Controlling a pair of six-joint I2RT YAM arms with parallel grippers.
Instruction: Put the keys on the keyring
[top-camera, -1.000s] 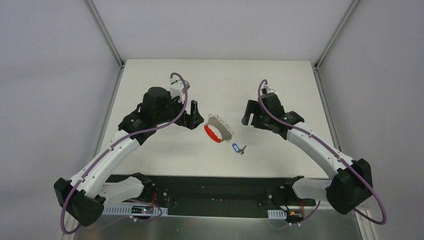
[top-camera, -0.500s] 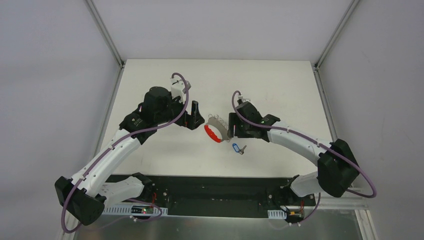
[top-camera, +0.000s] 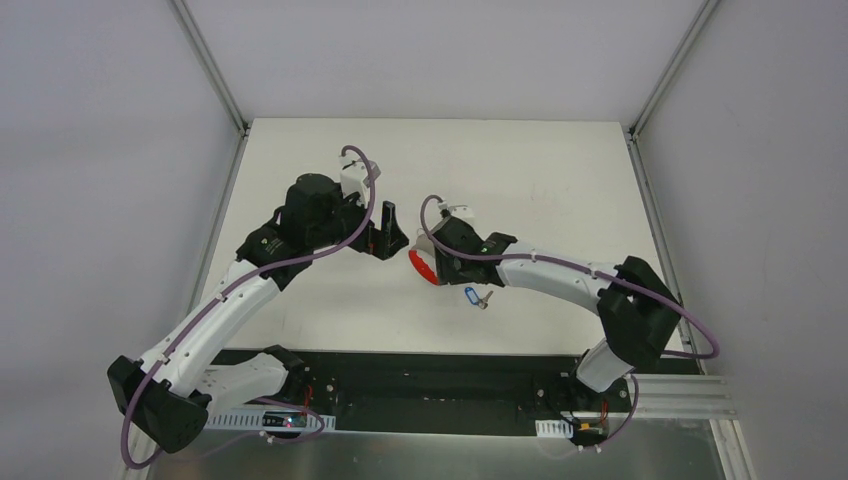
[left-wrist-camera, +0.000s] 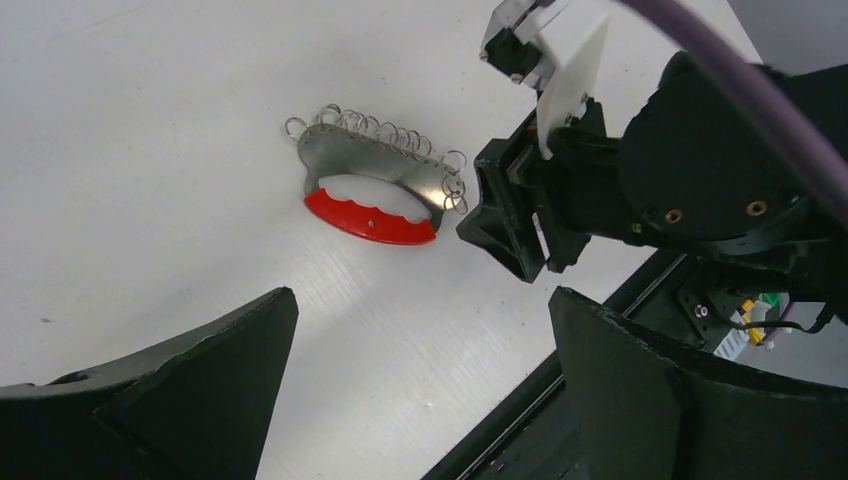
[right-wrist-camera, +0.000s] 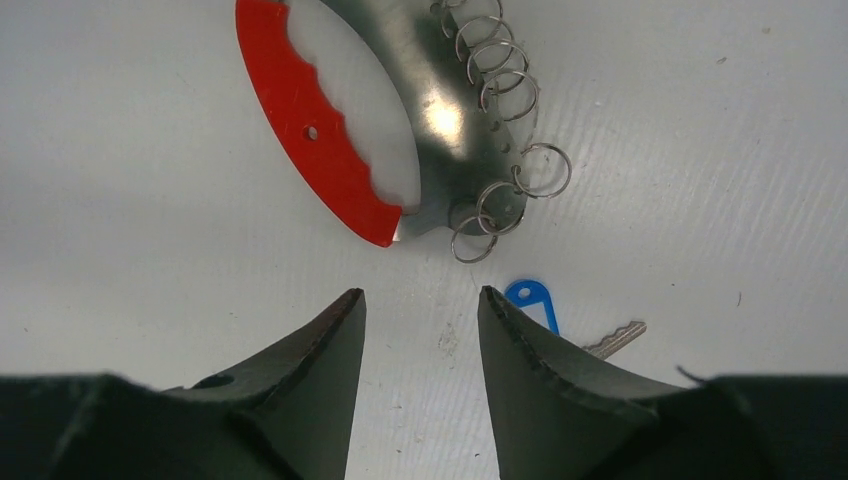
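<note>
Right gripper (right-wrist-camera: 420, 293) swung in from right, now just short of keyring (right-wrist-camera: 312, 140); jaws narrowing, half-spread, pinching nothing; left gripper (left-wrist-camera: 420, 296) wide apart, unmoved; keys (right-wrist-camera: 530, 300) loose just beside keyring; 0 attached; keyring grasp seems next.

Red-handled keyring (right-wrist-camera: 436, 112) lies flat on white table; blue-tagged keys (right-wrist-camera: 534, 303) just beside, apart.

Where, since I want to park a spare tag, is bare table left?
The far half of the table, beyond the left gripper and right gripper, is bare; so is the near strip between the left arm and the keys. Crowded: the centre, around the keyring.
</note>
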